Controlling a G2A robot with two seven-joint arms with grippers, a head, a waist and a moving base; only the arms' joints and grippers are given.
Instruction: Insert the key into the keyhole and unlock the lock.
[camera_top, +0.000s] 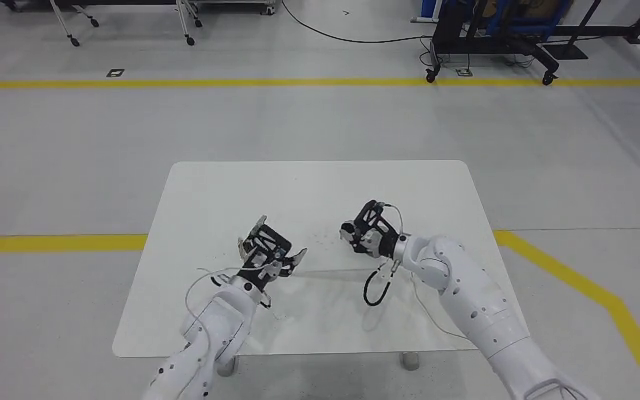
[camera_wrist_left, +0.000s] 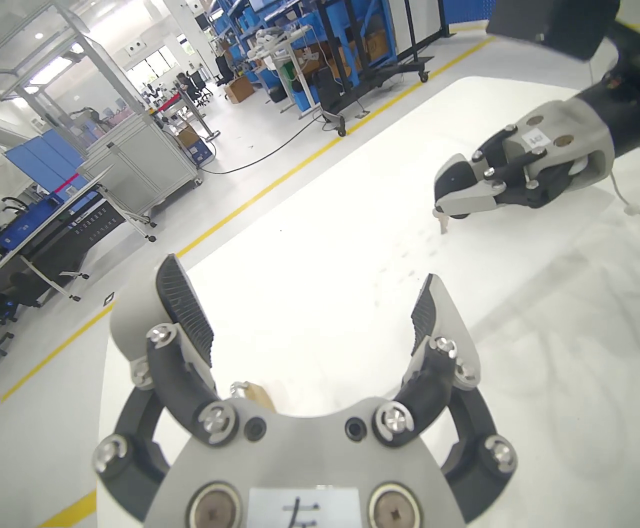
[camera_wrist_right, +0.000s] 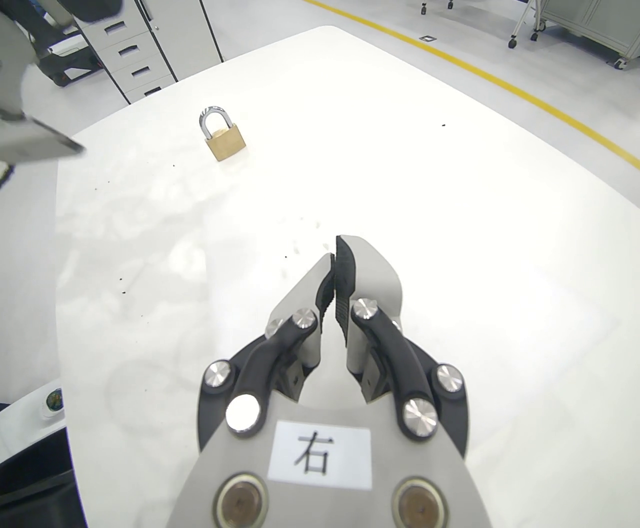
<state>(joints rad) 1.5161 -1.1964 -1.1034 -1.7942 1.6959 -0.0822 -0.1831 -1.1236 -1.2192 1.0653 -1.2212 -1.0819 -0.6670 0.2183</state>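
Observation:
A brass padlock (camera_wrist_right: 224, 135) with a closed silver shackle stands upright on the white table (camera_top: 300, 190). My left gripper (camera_wrist_left: 302, 280) hovers open just over it, and the lock's brass body (camera_wrist_left: 256, 393) peeks out under the base of the fingers. In the top view the left gripper (camera_top: 277, 242) sits left of the table's middle. My right gripper (camera_wrist_left: 444, 209) is to its right, low over the table and shut on a small silver key (camera_wrist_left: 442, 226) whose blade points down. The right wrist view has the right gripper (camera_wrist_right: 334, 252) with its pads pressed together.
A black cable loop (camera_top: 376, 288) hangs from the right arm over the table's near side. Small dark specks dot the tabletop (camera_wrist_right: 122, 285). Wheeled racks and frames (camera_top: 500, 40) stand on the floor beyond the far edge.

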